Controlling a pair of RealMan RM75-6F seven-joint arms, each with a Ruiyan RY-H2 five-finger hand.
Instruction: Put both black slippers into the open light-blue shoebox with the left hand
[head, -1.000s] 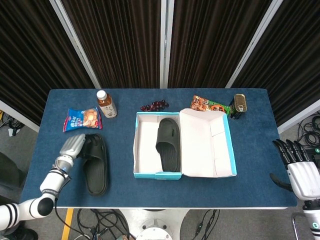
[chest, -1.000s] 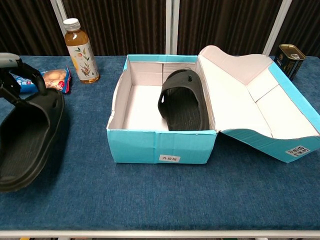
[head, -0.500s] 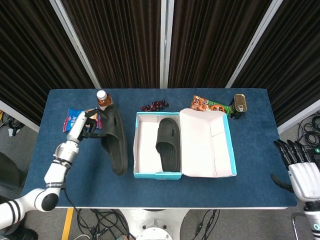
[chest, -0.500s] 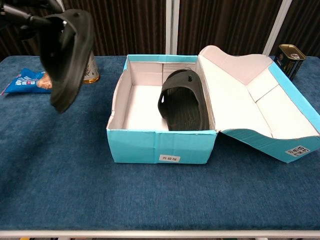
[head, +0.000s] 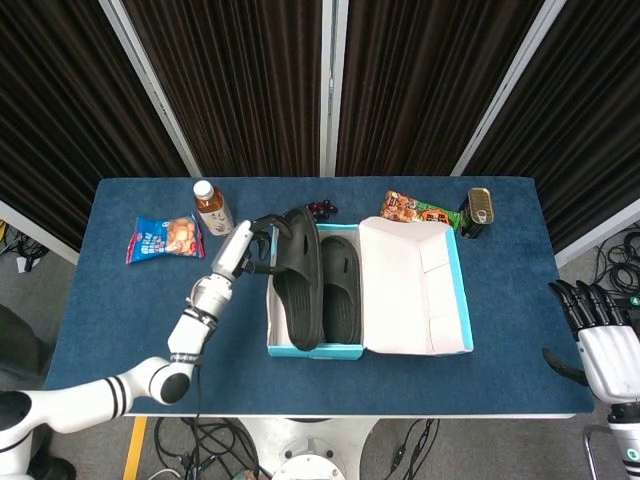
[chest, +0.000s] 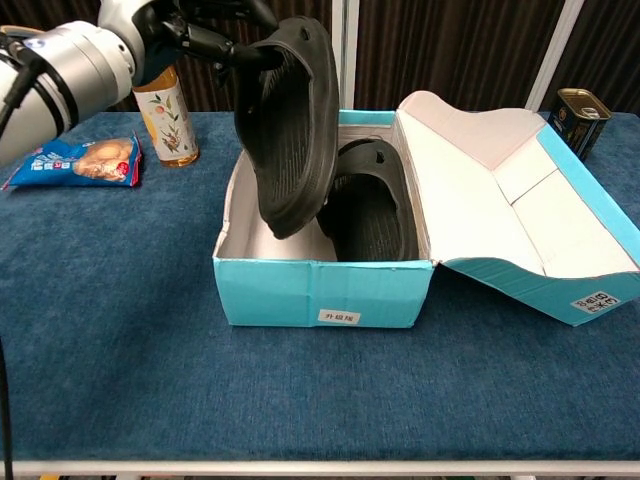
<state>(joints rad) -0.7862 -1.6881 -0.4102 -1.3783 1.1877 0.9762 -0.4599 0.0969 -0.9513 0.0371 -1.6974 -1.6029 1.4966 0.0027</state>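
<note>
The left hand (head: 243, 252) reaches in from the left, fingers (chest: 215, 45) gripping the strap end of a black slipper (chest: 287, 120), which hangs tilted, footbed toward the camera, over the open shoebox (head: 290, 349). The second slipper (head: 343, 289) lies inside. At far right, off the surface (head: 520, 330), the right hand (head: 598, 335) rests, fingers apart, holding nothing.

You get even, bright overhead light in both views, with soft shadows inside the shoebox (chest: 322, 289) and on the tablecloth. Focus is sharp (the dark curtains (head: 250, 80) swallow detail).
</note>
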